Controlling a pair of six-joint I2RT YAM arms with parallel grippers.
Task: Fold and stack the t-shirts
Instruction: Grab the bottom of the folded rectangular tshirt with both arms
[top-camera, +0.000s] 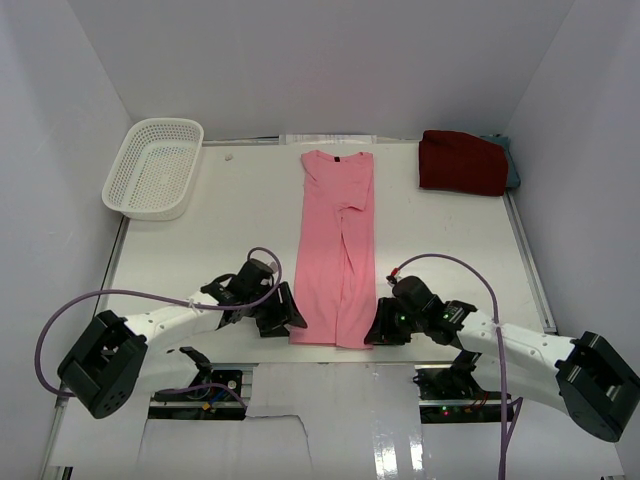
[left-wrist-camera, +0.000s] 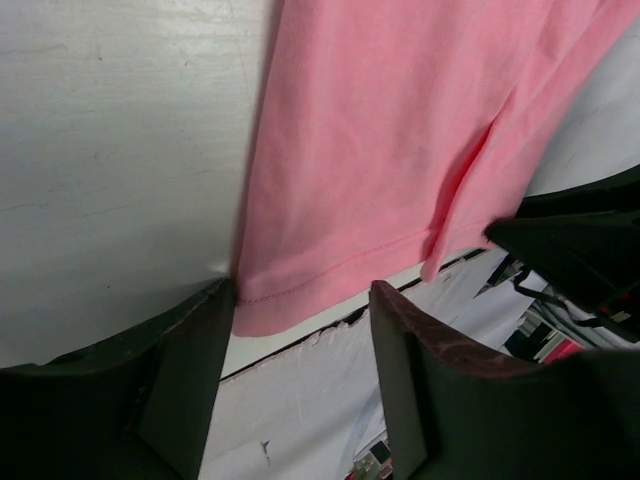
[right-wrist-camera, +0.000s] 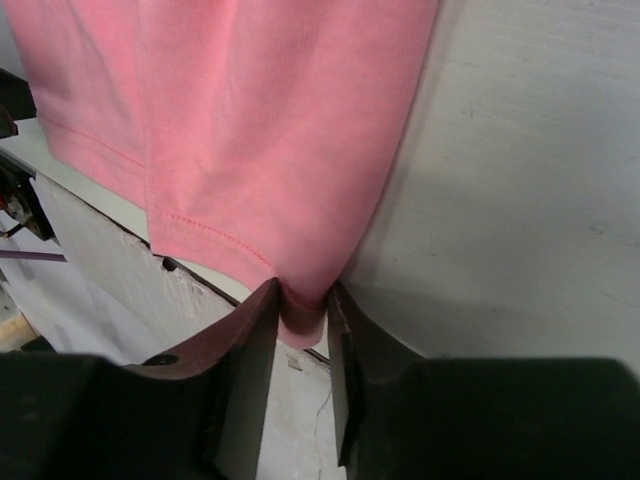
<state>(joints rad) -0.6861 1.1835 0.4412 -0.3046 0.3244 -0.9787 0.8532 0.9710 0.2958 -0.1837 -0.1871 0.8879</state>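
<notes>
The light pink t-shirt (top-camera: 338, 245) lies folded into a long strip down the table's middle, collar at the far end. My left gripper (top-camera: 290, 318) is open at the strip's near left hem corner (left-wrist-camera: 262, 300), which lies against one finger. My right gripper (top-camera: 378, 331) is shut on the near right hem corner (right-wrist-camera: 300, 320); the cloth bunches between its fingers. The dark red t-shirt (top-camera: 461, 162) lies folded at the far right on top of the teal-grey t-shirt (top-camera: 512, 166), of which only an edge shows.
A white perforated basket (top-camera: 154, 167) stands at the far left corner. The table's near edge (top-camera: 330, 358) runs just below the pink hem. White walls close in on three sides.
</notes>
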